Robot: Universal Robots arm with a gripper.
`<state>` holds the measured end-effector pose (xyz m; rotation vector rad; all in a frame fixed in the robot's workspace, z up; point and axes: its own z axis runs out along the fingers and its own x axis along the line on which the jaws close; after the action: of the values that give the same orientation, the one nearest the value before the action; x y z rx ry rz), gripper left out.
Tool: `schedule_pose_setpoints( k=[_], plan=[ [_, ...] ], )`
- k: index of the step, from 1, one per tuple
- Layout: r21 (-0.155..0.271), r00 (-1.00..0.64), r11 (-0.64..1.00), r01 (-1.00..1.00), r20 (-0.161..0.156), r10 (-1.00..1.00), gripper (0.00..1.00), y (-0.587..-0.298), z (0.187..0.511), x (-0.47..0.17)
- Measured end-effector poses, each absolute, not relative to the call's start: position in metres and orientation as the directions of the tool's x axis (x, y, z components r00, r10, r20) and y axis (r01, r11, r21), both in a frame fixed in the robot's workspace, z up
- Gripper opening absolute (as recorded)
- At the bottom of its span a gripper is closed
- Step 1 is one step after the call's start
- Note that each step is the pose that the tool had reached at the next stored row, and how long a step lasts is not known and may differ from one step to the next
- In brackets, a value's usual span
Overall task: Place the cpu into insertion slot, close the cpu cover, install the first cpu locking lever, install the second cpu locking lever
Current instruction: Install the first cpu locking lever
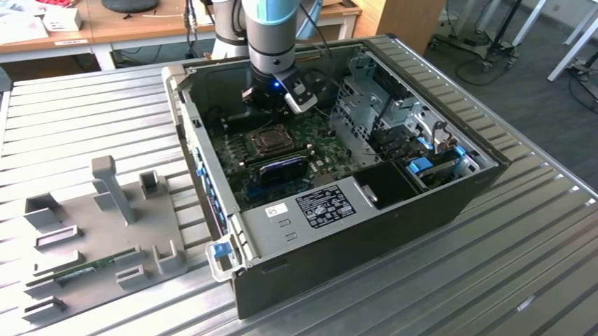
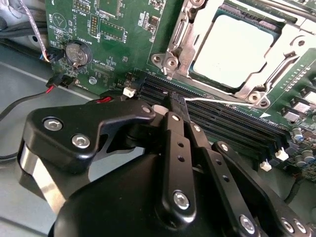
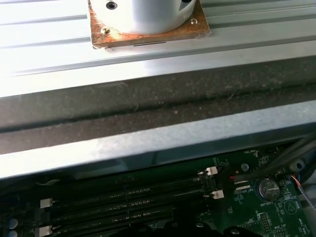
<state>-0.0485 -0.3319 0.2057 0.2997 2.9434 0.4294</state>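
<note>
Cpu (image 2: 229,49) under closed cpu cover (image 2: 180,37)

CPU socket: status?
End effector shut, empty, over memory slots. Cpu seated in insertion slot, cpu cover down. No obstruction seen.

A ribbed metal counter (image 1: 523,231) fills the foreground. Beyond it, a wooden desk (image 1: 131,28) carries papers (image 1: 24,24). On the exterior view's right of the desk, dark floor (image 1: 523,63) holds wheeled stands (image 1: 495,35).
</note>
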Motion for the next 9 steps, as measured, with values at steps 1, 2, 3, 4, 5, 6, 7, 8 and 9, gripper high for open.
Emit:
schedule_pose_setpoints(
  k=[1,2,3,4,5,6,7,8,9],
  plan=[
    [0.296,-0.968,0.939,0.176,-0.121,0.220,0.10,-0.3319,0.2057,-0.0491],
    [0.296,-0.968,0.938,0.177,-0.121,0.221,0.10,-0.3319,0.2057,-0.0497],
    [0.297,-0.967,0.938,0.179,-0.122,0.223,0.10,-0.3319,0.2057,-0.0502],
    [0.297,-0.967,0.938,0.180,-0.123,0.224,0.10,-0.3319,0.2057,-0.0508],
    [0.297,-0.966,0.938,0.181,-0.123,0.226,0.10,-0.3319,0.2056,-0.0514],
    [0.297,-0.966,0.937,0.182,-0.124,0.227,0.10,-0.3319,0.2057,-0.0518],
    [0.297,-0.966,0.937,0.183,-0.124,0.228,0.10,-0.3319,0.2056,-0.0520],
    [0.297,-0.965,0.937,0.186,-0.125,0.231,0.10,-0.3319,0.2056,-0.0520],
    [0.297,-0.964,0.936,0.190,-0.125,0.236,0.10,-0.3319,0.2055,-0.0520]
  ],
)
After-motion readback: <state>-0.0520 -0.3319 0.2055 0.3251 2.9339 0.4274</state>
